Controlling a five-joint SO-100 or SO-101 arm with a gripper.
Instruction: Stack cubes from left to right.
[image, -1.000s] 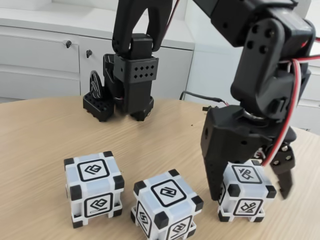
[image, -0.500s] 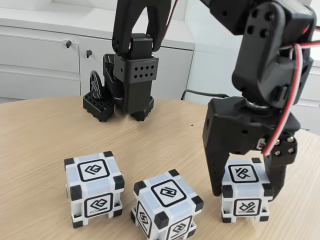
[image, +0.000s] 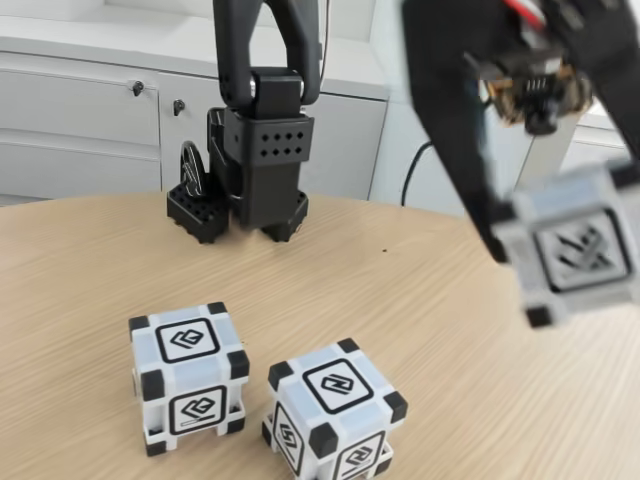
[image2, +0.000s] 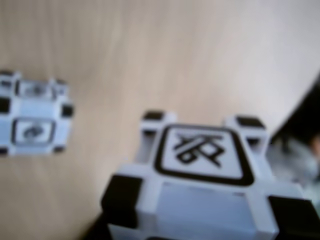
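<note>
Two white cubes with black corners rest on the wooden table in the fixed view: the left cube (image: 188, 377) and the middle cube (image: 335, 410), close together near the front edge. A third cube (image: 575, 250) hangs blurred in the air at the right, well above the table, with my gripper (image: 568, 245) shut on it. One black finger (image: 455, 130) runs down its left side. In the wrist view the held cube (image2: 200, 185) sits close at the bottom, glyph face up. Another cube (image2: 32, 112) lies on the table at the left.
The arm's black base (image: 255, 150) stands at the back of the table (image: 90, 270). White cabinets (image: 90, 110) line the wall behind. The table's rounded edge runs along the back and right. Bare wood lies to the right of the middle cube.
The gripper closed around the right cube on the table, then lifted it up and to the right. The other two cubes have not moved.
</note>
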